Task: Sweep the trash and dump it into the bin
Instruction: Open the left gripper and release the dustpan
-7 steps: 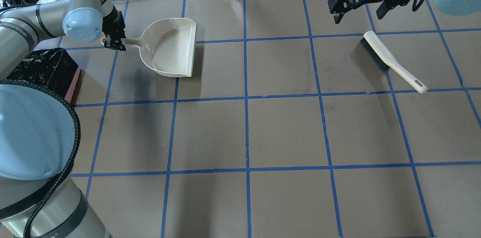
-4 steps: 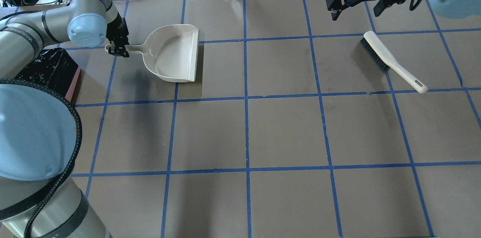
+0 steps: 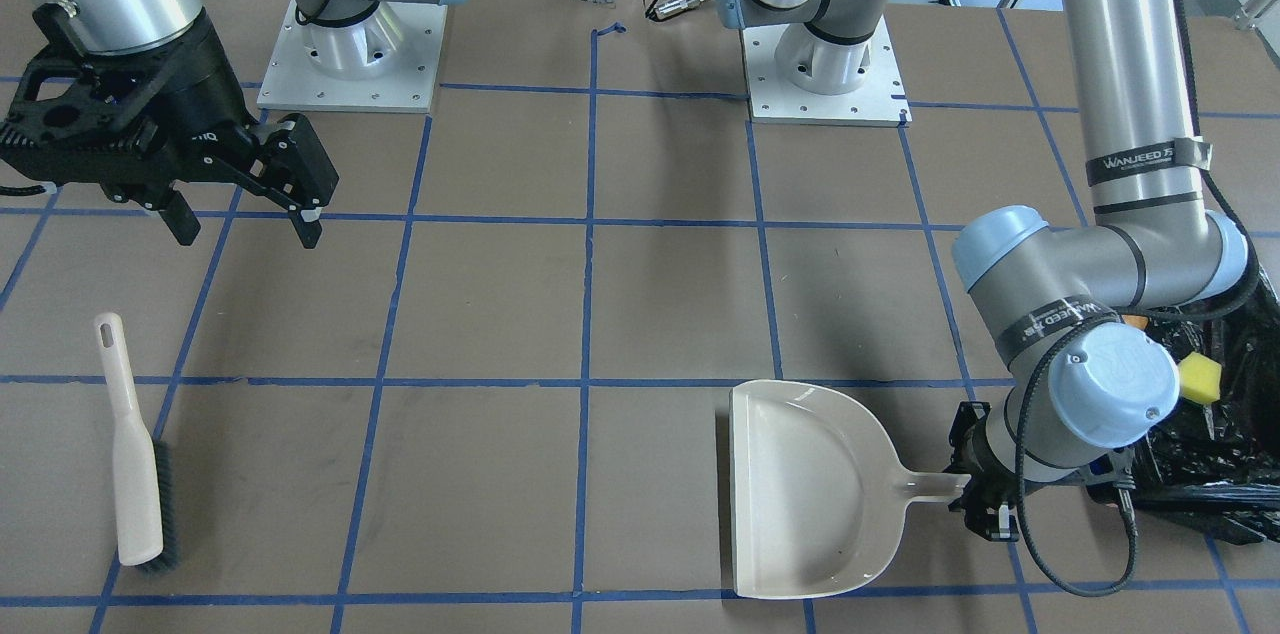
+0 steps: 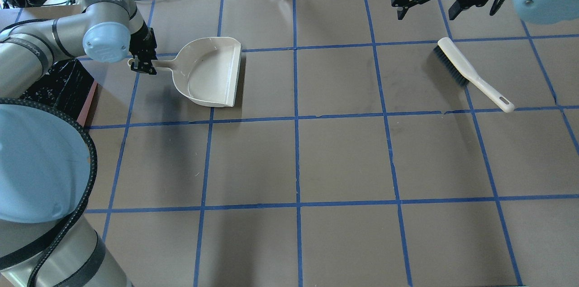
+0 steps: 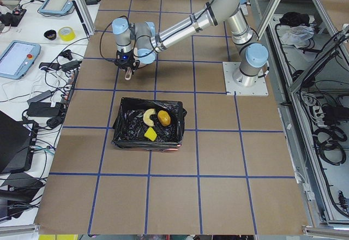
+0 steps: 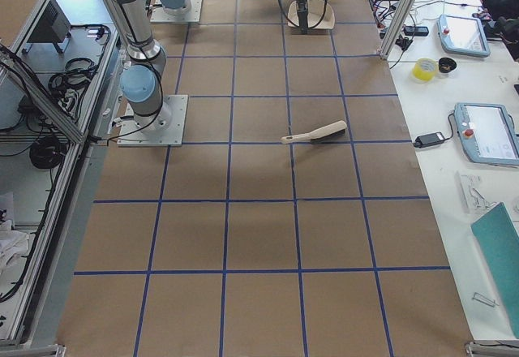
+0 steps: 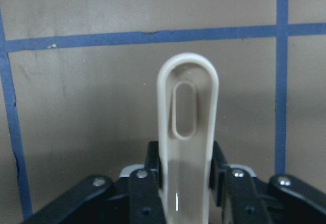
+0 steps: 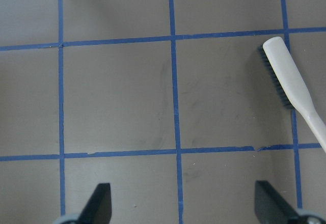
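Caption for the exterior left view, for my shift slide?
Bread roll, pastry and sponge in the bin; left gripper holds the dustpan beyond.

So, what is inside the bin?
The bin holds a pale croissant, a brown bread roll and a yellow sponge on its black bag. Anything beneath them is hidden.

Overhead cam looks down, dustpan (image 4: 210,69) sitting upper left; front cam faces the opposite way, dustpan lower right. Left wrist cam sits right on its handle (image 7: 187,152).
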